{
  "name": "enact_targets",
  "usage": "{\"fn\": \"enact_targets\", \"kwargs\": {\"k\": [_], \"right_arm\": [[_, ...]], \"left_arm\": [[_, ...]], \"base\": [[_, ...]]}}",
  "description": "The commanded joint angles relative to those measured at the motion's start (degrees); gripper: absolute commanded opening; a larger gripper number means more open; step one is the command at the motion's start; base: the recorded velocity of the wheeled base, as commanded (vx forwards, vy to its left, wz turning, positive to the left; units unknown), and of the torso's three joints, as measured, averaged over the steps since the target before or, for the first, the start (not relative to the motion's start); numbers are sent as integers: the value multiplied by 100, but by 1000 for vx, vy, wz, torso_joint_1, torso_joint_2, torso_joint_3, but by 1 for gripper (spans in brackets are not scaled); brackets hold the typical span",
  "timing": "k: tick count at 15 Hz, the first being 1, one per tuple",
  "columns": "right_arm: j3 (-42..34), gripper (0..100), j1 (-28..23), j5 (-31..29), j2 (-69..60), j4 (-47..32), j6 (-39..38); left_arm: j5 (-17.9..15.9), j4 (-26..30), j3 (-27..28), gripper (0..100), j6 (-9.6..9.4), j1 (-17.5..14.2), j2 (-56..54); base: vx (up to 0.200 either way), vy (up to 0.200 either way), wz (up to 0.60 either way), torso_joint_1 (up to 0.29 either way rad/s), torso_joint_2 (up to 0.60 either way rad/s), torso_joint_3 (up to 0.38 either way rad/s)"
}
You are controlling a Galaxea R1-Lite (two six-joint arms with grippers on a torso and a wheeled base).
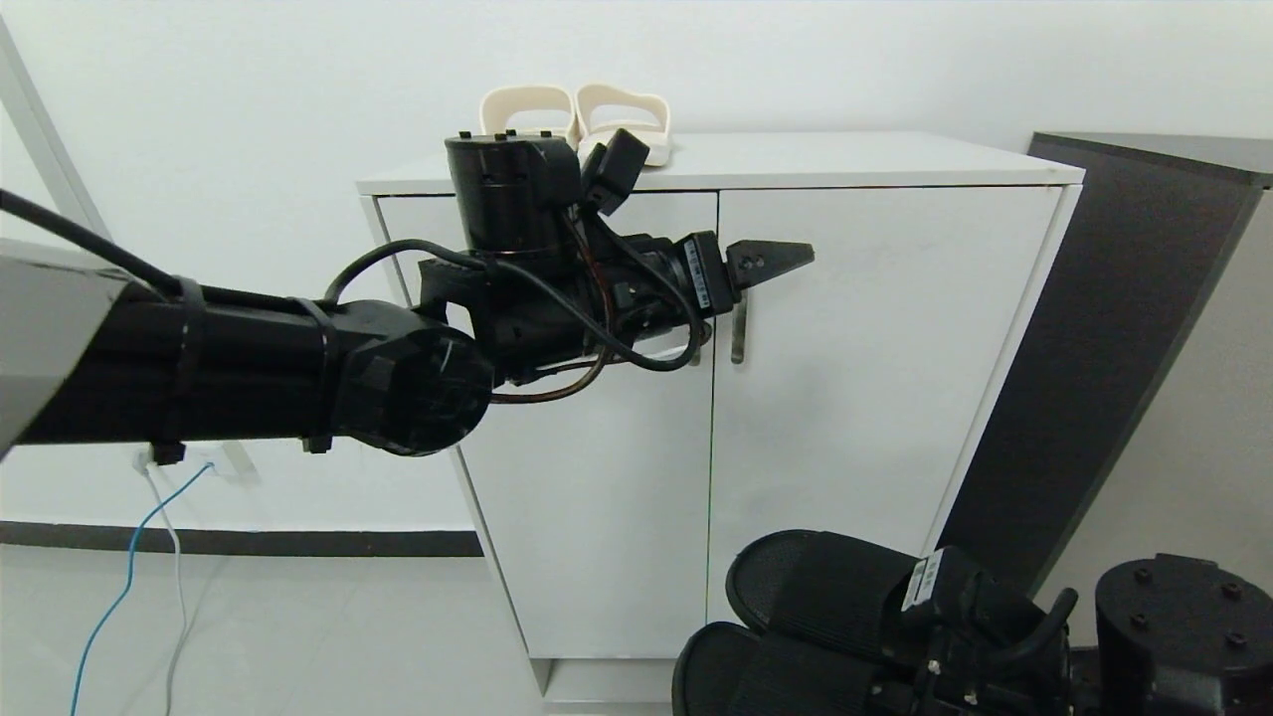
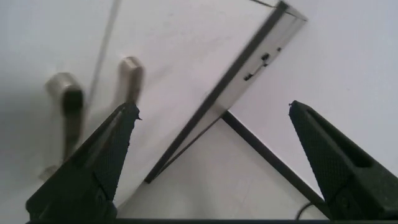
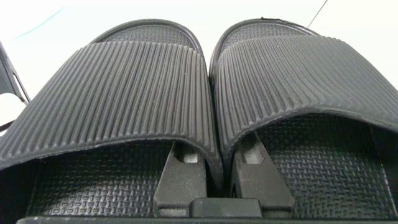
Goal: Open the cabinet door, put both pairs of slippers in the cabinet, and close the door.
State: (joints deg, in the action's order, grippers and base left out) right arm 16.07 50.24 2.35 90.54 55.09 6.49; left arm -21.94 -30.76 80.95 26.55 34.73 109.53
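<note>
The white cabinet (image 1: 855, 398) has both doors shut, with two slim handles (image 1: 738, 333) at the centre seam. My left gripper (image 1: 771, 261) hovers just in front of the handles at their upper end, open and empty. In the left wrist view its fingers (image 2: 93, 168) spread wide, with the handles (image 2: 129, 78) beyond them. A cream pair of slippers (image 1: 577, 114) lies on the cabinet top. Low in front of the right door, my right gripper (image 3: 217, 186) is shut on the black slippers (image 1: 796, 607), pinching their inner side walls (image 3: 214, 124) together.
A dark grey panel (image 1: 1104, 338) leans against the cabinet's right side. White wall and pale floor lie to the left, with blue and white cables (image 1: 129, 567) hanging from a socket. My left arm (image 1: 249, 368) crosses in front of the left door.
</note>
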Motion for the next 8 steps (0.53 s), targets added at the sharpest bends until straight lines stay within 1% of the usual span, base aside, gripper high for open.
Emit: {"fn": "enact_targets", "kwargs": {"k": [1, 3, 5, 6, 7, 8], "right_arm": [[2, 0, 4, 2, 8, 2, 2], [2, 0, 4, 2, 8, 2, 2], [2, 0, 4, 2, 16, 2, 2], [2, 0, 4, 2, 25, 2, 2], [2, 0, 4, 2, 25, 2, 2], [2, 0, 4, 2, 34, 2, 2]], "left_arm": [[67, 35, 141, 100, -1, -1, 156], [155, 43, 281, 100, -10, -19, 270], [155, 123, 361, 100, -10, -37, 288], [155, 316, 484, 100, -45, -45, 323], [155, 377, 545, 100, -150, -37, 385], [155, 386, 580, 100, -212, -37, 429]], "base": [[0, 0, 0, 0, 0, 0], [0, 0, 0, 0, 0, 0], [0, 0, 0, 0, 0, 0], [0, 0, 0, 0, 0, 0], [0, 0, 0, 0, 0, 0], [0, 0, 0, 0, 0, 0]]}}
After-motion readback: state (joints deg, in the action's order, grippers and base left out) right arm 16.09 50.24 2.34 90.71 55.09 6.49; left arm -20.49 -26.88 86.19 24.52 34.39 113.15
